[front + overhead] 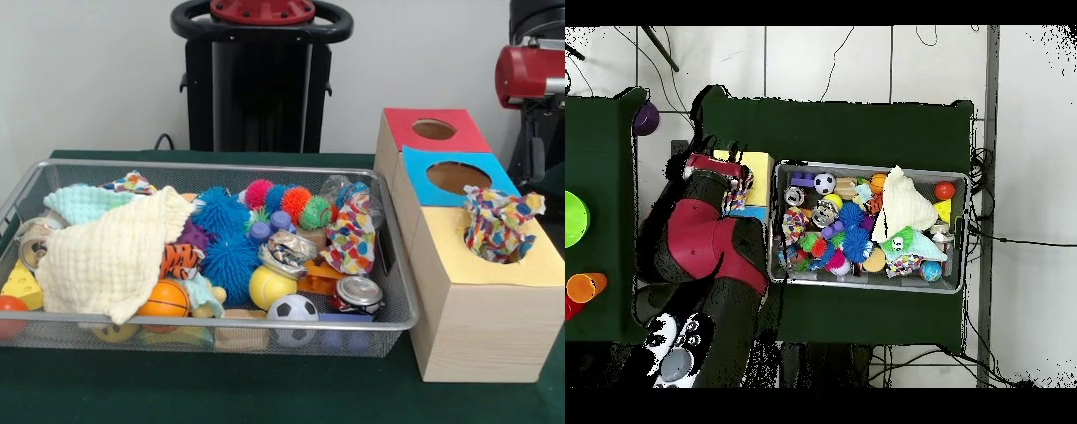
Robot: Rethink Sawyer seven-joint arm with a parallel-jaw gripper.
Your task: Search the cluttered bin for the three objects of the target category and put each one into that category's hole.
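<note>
While the red and black arm (pixel 700 240) bends over the wooden boxes in the overhead view, its gripper is hidden beneath its own bulk, so I cannot tell how far it is open or whether it has hold of anything; in the front view a red part of the arm and black parts of the gripper below it show at the upper right edge. One patterned cloth (pixel 501 221) sits crumpled in the yellow-panelled hole (pixel 521 256) of the nearest pale wood box (pixel 481 327), part of it bunched above the panel; the blue-panelled hole (pixel 457 177) and the red-panelled hole (pixel 433 129) behind it are open. A second patterned cloth (pixel 351 237) lies at the right end of the wire mesh bin (pixel 221 323), draped among the clutter just beside a crushed can (pixel 357 293); a third patterned cloth (pixel 132 183) peeks out at the bin's far left, behind the mint-green cloth (pixel 84 203). A cream waffle cloth (pixel 110 256) covers much of the bin's left half; spiky blue balls (pixel 225 234), a yellow ball (pixel 271 286) and a small football (pixel 292 308) fill the middle.
</note>
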